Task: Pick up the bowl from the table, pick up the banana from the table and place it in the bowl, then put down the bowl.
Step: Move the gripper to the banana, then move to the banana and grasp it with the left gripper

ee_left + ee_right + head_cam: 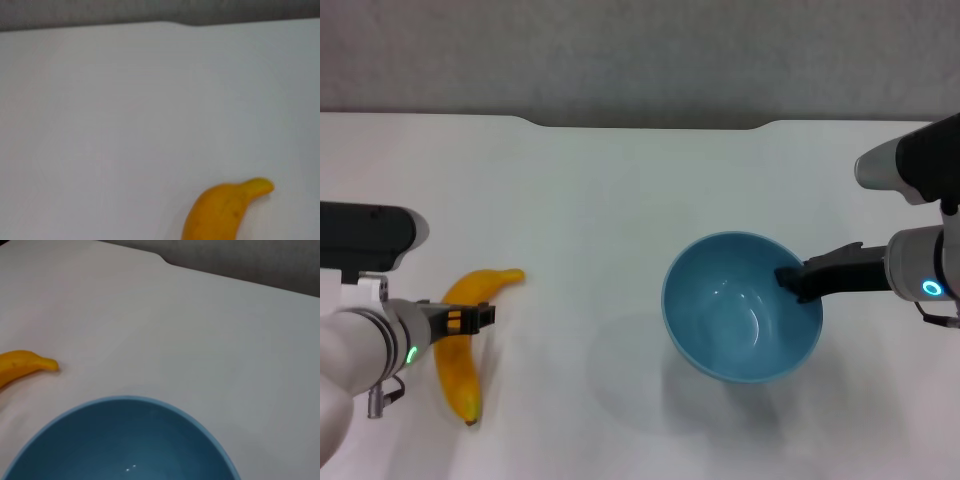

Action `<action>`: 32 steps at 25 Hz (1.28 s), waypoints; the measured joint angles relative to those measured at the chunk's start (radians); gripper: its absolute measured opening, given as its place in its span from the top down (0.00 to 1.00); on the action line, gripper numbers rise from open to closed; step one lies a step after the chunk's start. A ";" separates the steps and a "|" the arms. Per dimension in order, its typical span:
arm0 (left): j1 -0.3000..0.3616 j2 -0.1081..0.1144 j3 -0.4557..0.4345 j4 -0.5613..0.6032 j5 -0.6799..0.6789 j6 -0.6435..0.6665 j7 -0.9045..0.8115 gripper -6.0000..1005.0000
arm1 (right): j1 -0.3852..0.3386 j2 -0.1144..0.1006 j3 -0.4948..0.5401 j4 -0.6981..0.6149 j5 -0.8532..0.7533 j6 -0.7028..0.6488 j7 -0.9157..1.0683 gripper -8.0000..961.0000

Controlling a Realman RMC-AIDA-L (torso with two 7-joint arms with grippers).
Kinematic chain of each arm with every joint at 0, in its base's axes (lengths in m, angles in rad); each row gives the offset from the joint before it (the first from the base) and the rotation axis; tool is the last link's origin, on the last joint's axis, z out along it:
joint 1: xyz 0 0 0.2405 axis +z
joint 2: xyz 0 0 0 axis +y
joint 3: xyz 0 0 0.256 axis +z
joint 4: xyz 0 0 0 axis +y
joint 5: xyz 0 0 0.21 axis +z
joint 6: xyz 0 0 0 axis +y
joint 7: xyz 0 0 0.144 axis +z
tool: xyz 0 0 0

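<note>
From my head view I have the right end effector [792,280] reaching in from the right side and clamped on the far-right rim of the bowl [735,310], one dark finger inside the rim. The bowl looks tilted and lifted, with a soft shadow on the table [620,200] below and to its left, though I cannot be certain it is fully clear of the surface. My right wrist view shows the blue interior of the bowl [125,440] filling the lower part, with the banana's tip [30,364] off in the distance. On the left side, the left end effector [478,317] sits at the middle of the banana [460,370], its dark fingertips over the fruit's curved body; I cannot tell whether they are closed on it or merely around it. The banana lies on the table, well apart from the bowl, its stem end pointing toward the far right. My left wrist view shows only that upper end of the banana [225,210] against the white table [125,110].
</note>
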 joint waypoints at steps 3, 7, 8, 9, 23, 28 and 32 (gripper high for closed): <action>-0.018 0.000 -0.001 0.044 0.000 -0.005 -0.018 0.20 | -0.004 0.000 0.000 0.012 -0.001 0.005 0.003 0.96; -0.030 0.000 -0.001 0.094 0.009 -0.048 -0.032 0.20 | -0.007 0.000 0.005 0.021 -0.001 0.011 0.005 0.96; -0.030 0.000 -0.001 0.103 0.009 -0.065 -0.033 0.20 | -0.007 0.000 0.005 0.021 -0.001 0.012 0.005 0.96; -0.030 -0.001 -0.001 0.106 0.010 -0.073 -0.034 0.20 | -0.007 0.000 0.005 0.022 -0.001 0.012 0.005 0.96; -0.057 -0.003 0.006 0.195 0.011 -0.107 -0.032 0.20 | -0.031 0.000 0.009 0.061 0.001 0.013 0.006 0.96; -0.061 -0.003 0.012 0.201 0.022 -0.106 -0.036 0.21 | -0.031 0.000 0.010 0.062 0.001 0.012 0.007 0.96; -0.061 -0.002 0.014 0.194 0.023 -0.108 -0.037 0.38 | -0.031 0.000 0.010 0.061 0.001 0.012 0.008 0.96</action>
